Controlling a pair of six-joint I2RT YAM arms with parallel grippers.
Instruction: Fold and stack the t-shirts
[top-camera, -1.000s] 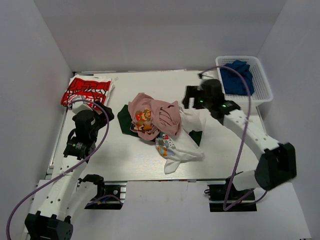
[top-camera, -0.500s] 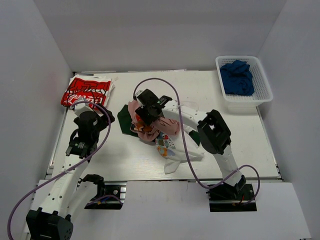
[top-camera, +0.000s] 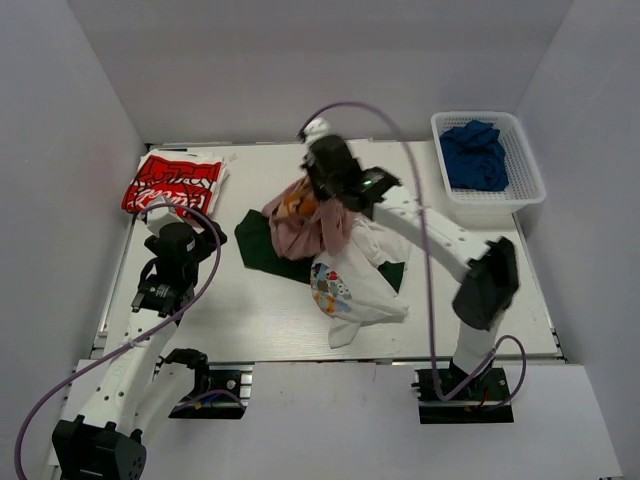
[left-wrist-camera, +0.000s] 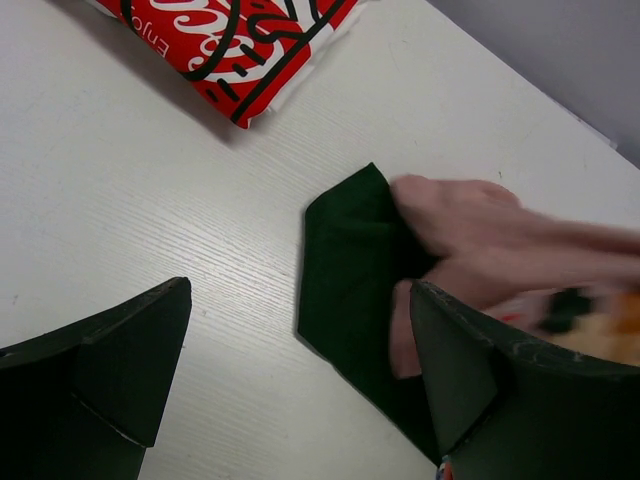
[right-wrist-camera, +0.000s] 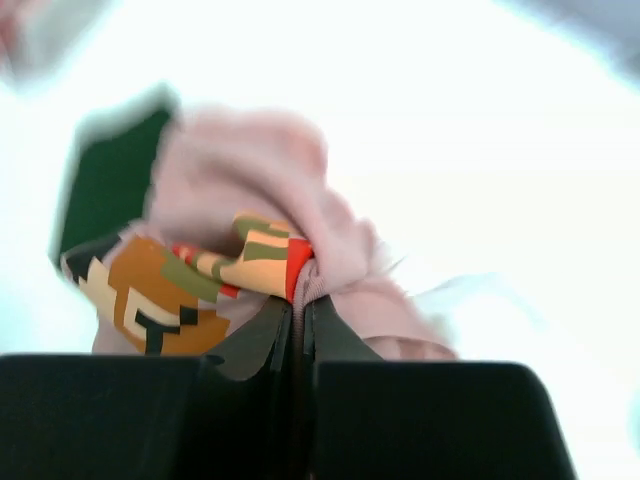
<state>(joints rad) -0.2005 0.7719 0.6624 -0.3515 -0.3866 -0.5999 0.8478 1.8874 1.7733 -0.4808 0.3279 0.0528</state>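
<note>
A pink t-shirt (top-camera: 300, 225) with a pixel print hangs bunched from my right gripper (top-camera: 318, 198), which is shut on a fold of it (right-wrist-camera: 303, 290) above the table's middle. Under it a dark green t-shirt (top-camera: 262, 250) lies flat. A white t-shirt (top-camera: 352, 290) with a cartoon print lies crumpled in front. A folded red-and-white t-shirt (top-camera: 170, 182) rests at the back left. My left gripper (top-camera: 185, 238) hovers open at the left, its fingers (left-wrist-camera: 130, 350) wide over bare table beside the green t-shirt (left-wrist-camera: 350, 260).
A white lattice basket (top-camera: 525, 165) at the back right holds a crumpled blue t-shirt (top-camera: 472, 155). The right arm (top-camera: 440, 245) stretches diagonally across the table's right half. White walls enclose the table on three sides.
My right arm swung from the basket over to the pile, closed on the pink t-shirt and lifted it toward the back. The left arm stayed put.
</note>
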